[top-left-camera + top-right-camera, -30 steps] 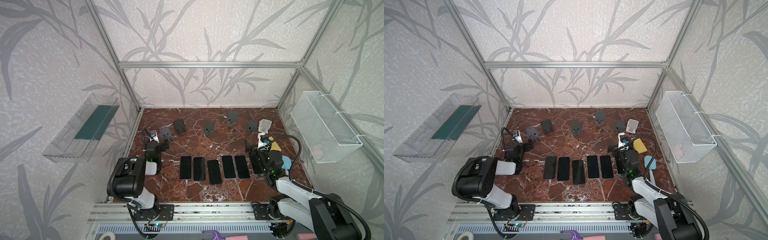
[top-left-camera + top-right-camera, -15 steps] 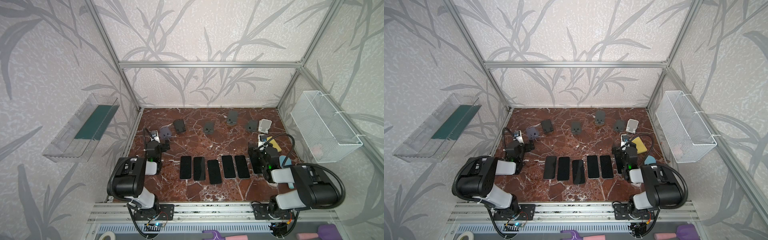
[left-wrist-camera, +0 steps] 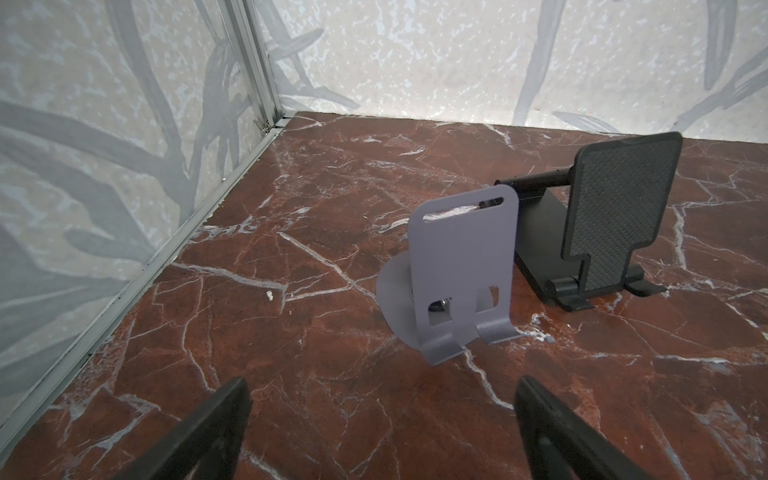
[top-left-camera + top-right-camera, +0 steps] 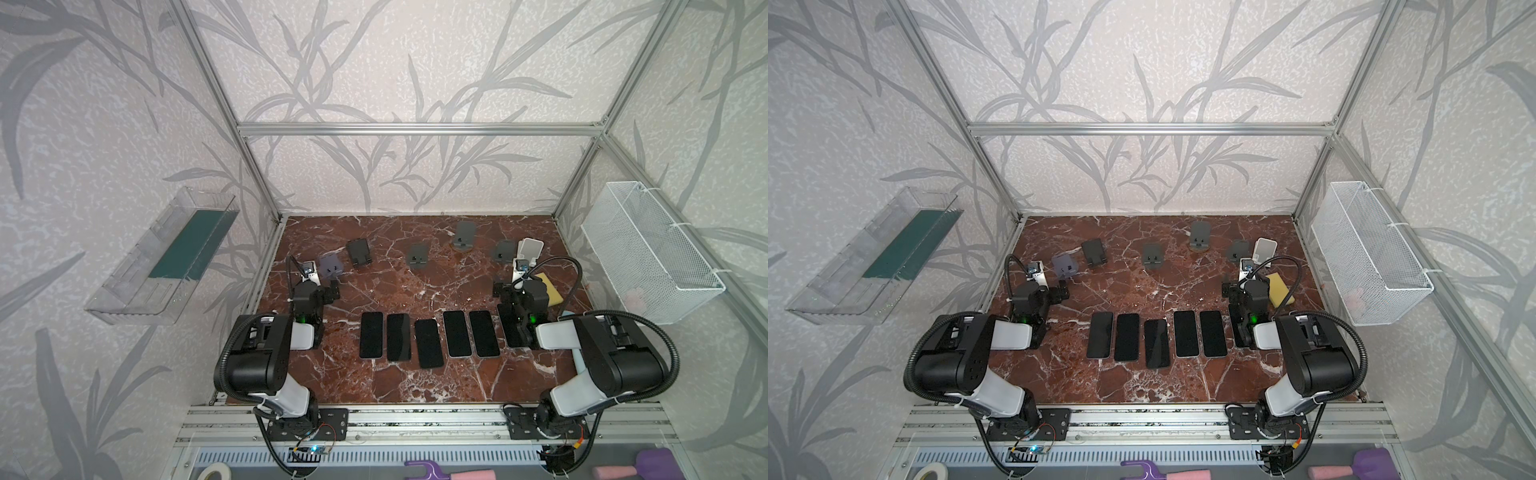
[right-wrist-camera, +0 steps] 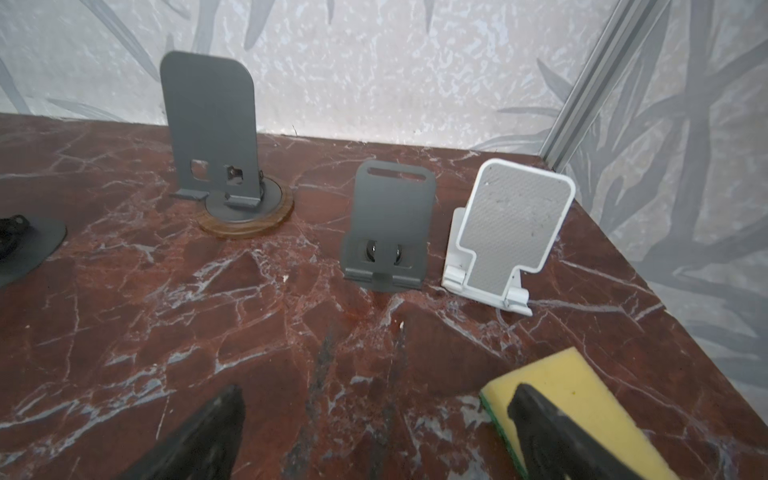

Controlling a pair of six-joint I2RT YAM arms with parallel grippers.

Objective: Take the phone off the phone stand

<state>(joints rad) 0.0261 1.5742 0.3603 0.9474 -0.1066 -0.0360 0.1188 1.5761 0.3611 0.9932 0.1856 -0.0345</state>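
Several black phones point(image 4: 429, 343) lie flat, side by side, in a row across the marble table point(image 4: 415, 382); the rightmost phone point(image 4: 510, 332) is partly hidden under my right arm. The phone stands at the back hold nothing: lilac stand point(image 3: 463, 266), black stand point(image 3: 619, 208), grey stand point(image 5: 390, 224), white stand point(image 5: 515, 220), and a tall grey stand on a wooden disc point(image 5: 208, 124). My left gripper point(image 3: 380, 390) is open and empty in front of the lilac stand. My right gripper point(image 5: 376, 399) is open and empty, one finger over a yellow sponge point(image 5: 577, 386).
A white wire basket point(image 4: 648, 266) hangs on the right wall and a clear shelf point(image 4: 166, 257) on the left wall. Aluminium frame posts stand at the back corners. Another grey stand point(image 4: 417, 255) sits mid-back.
My right arm has folded back from a stretched pose into a tucked one, its gripper shifting slightly toward the back. The left arm has not moved.
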